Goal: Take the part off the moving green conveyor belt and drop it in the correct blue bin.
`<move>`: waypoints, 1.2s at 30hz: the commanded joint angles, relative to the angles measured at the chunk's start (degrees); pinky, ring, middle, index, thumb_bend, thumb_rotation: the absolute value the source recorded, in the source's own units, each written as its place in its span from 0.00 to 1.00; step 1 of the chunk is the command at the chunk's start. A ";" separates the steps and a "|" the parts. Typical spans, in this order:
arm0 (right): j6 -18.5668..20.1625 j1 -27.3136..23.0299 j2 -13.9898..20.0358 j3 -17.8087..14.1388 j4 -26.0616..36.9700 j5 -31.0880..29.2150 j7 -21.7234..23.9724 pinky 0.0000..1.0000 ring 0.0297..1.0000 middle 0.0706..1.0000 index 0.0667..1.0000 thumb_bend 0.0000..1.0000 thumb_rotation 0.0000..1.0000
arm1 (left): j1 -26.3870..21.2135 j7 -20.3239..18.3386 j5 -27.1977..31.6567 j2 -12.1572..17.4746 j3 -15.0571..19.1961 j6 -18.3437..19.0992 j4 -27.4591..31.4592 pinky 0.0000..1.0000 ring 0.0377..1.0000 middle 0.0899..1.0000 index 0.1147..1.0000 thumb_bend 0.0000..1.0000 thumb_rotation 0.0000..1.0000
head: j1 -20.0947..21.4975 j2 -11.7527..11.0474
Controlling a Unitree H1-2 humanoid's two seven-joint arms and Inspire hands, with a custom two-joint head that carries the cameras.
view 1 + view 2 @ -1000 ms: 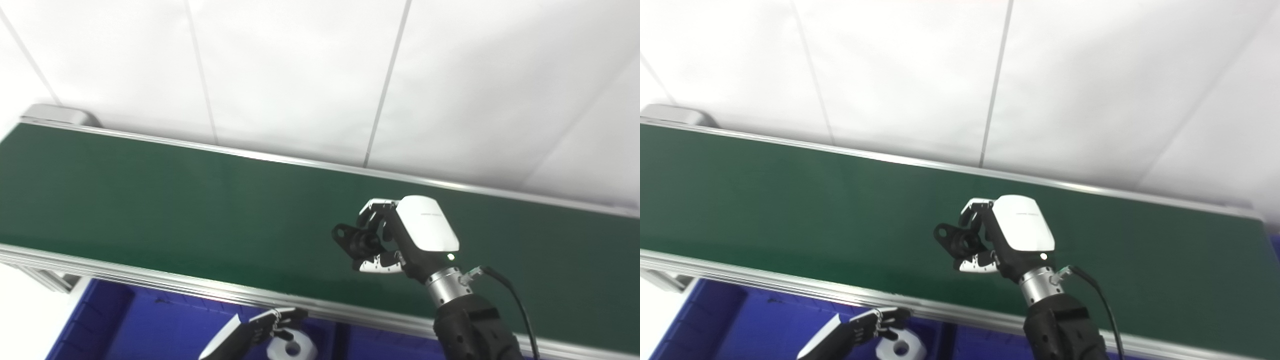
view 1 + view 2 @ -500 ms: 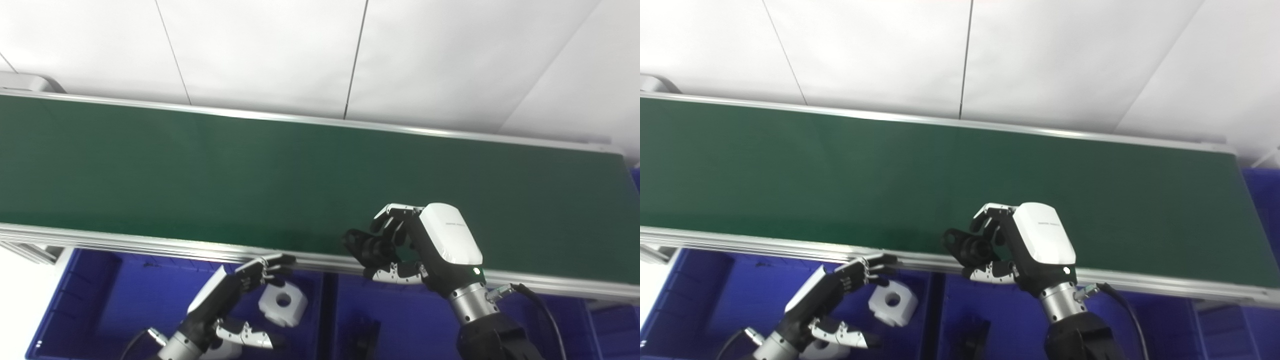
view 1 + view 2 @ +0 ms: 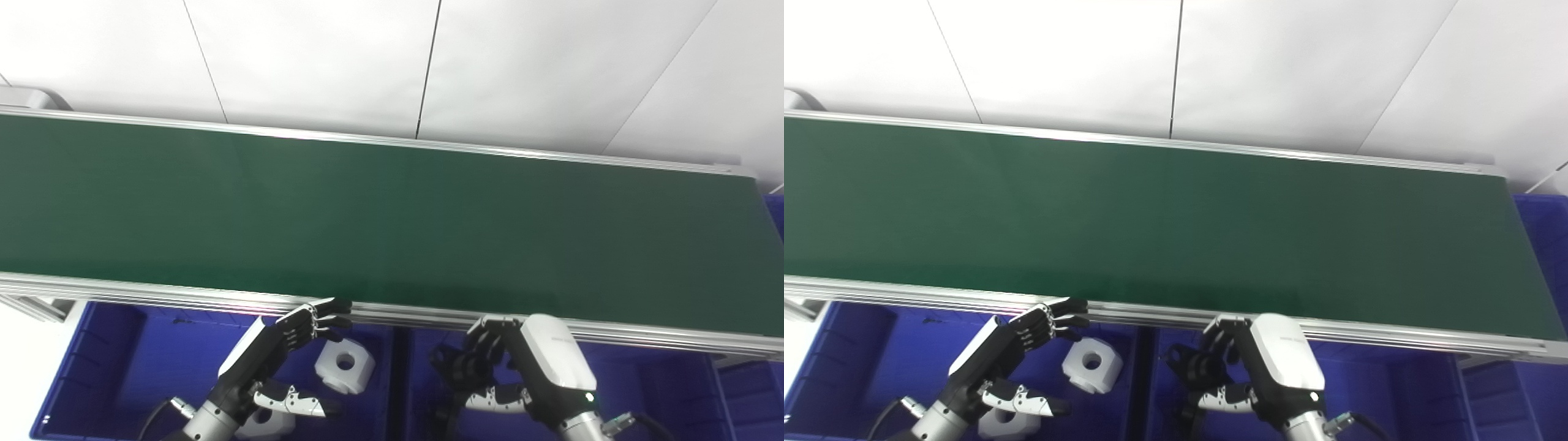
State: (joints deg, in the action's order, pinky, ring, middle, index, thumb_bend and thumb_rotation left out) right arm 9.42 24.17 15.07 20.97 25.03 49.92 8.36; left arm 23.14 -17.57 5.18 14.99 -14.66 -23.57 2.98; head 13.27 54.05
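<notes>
My right hand (image 3: 520, 373) is shut on a small black part (image 3: 453, 367) and holds it over the right blue bin (image 3: 643, 386), just below the near rail of the green conveyor belt (image 3: 392, 226). It also shows in the right eye view (image 3: 1262, 373), with the part (image 3: 1191, 366) sticking out to its left. My left hand (image 3: 269, 361) is open and empty, fingers spread, over the left blue bin (image 3: 122, 367). No part lies on the belt.
A white hexagonal part with a hole (image 3: 344, 366) lies in the left bin, with another white part (image 3: 1001, 422) partly hidden under my left hand. A dark object (image 3: 447, 416) lies in the right bin below the held part. A further blue bin (image 3: 1543, 245) stands at the belt's right end.
My right hand has carried the black part off the belt, toward me and down, over the right bin. The camera has tilted down, showing both bins. My left hand has stayed open over the left bin.
</notes>
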 commanded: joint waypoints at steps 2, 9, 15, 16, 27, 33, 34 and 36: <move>-2.34 0.83 -0.64 -0.07 -1.32 1.16 -3.14 0.31 0.35 0.41 0.50 0.51 0.00 | 0.44 -0.82 1.85 0.44 0.52 0.49 2.02 0.71 0.77 0.82 0.79 0.82 0.12 | 0.47 0.25; -5.14 -1.51 -1.21 -0.07 -11.89 0.71 -9.41 0.33 0.36 0.40 0.50 0.51 0.00 | 0.42 -1.27 2.08 0.60 1.49 1.20 2.76 0.71 0.76 0.82 0.79 0.82 0.12 | 1.03 1.08; -6.19 -3.35 -0.70 1.53 -16.51 1.73 -11.82 0.35 0.37 0.44 0.50 0.51 0.00 | 0.34 -2.21 2.89 0.87 1.88 1.63 3.20 0.70 0.76 0.82 0.79 0.82 0.10 | 1.93 1.69; -5.98 -3.62 -0.50 1.93 -16.80 1.28 -10.97 0.36 0.38 0.46 0.49 0.51 0.00 | 0.41 -2.35 3.14 0.92 1.95 1.71 3.16 0.70 0.76 0.82 0.79 0.81 0.11 | 2.01 1.79; 2.25 -4.14 2.41 5.29 -9.86 3.13 7.39 0.93 0.89 0.88 0.85 0.71 0.81 | 0.03 -2.99 3.30 0.81 2.72 0.89 2.65 0.70 0.75 0.81 0.78 0.82 0.10 | 2.05 1.92; 2.16 -1.60 1.92 4.67 -6.00 2.45 9.09 0.98 0.95 0.97 0.95 0.79 0.92 | 0.92 -3.22 2.92 0.91 3.03 2.71 3.64 0.70 0.75 0.80 0.78 0.83 0.12 | 1.22 1.35; 1.33 -0.97 1.56 4.22 -5.81 1.46 7.96 0.97 0.94 0.96 0.95 0.80 0.90 | 0.96 -3.26 2.87 0.90 3.08 2.85 3.69 0.70 0.76 0.80 0.78 0.83 0.12 | 1.22 1.35; -0.36 0.03 0.94 3.47 -5.69 -0.25 5.79 0.93 0.92 0.95 0.95 0.80 0.87 | 0.97 -3.35 2.65 0.93 3.15 3.00 3.67 0.70 0.76 0.80 0.78 0.83 0.12 | 0.86 1.18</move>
State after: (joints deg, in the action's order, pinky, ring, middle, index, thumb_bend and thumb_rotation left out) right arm 10.87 23.20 16.40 25.02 17.02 50.97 16.69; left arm 23.81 -20.73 7.55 15.33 -11.75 -19.89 4.89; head 14.15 55.28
